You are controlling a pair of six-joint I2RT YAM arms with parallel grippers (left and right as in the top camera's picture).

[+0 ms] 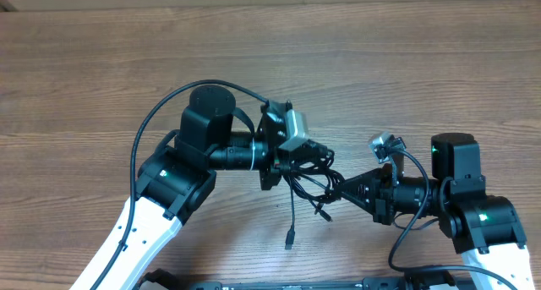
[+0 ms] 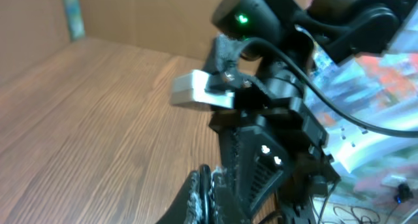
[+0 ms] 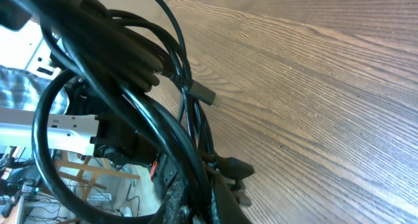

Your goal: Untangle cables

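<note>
The cables point(image 1: 311, 182) sit in a small knotted bunch between the two claws, over the near middle of the counter point(image 1: 380, 53). One cord trails toward the near edge and ends in a small plug point(image 1: 289, 238).

The counter is a brown wood-grain surface, matte, with long straight streaks running across it. Past its edge the right wrist view catches a slice of the room (a white frame point(image 3: 65, 123) and some clutter below it, all blurred). The left wrist view shows a plain brown board point(image 2: 150, 15) standing behind the counter.

The cords are thin, round and glossy black, curling in loose loops that cross one another. Seen close from the right wrist, they crowd the picture so thickly that we cannot follow any single strand through the knot.

The right claw point(image 1: 341, 188) is a black wedge, pinched narrow on the cables. The left claw point(image 1: 287, 170) meets the bunch from the other side. Its fingers are buried under the wrist and the cords, so we cannot tell whether it grips. The left wrist view is smeared, and the right arm point(image 2: 274, 119) fills much of its right half.
</note>
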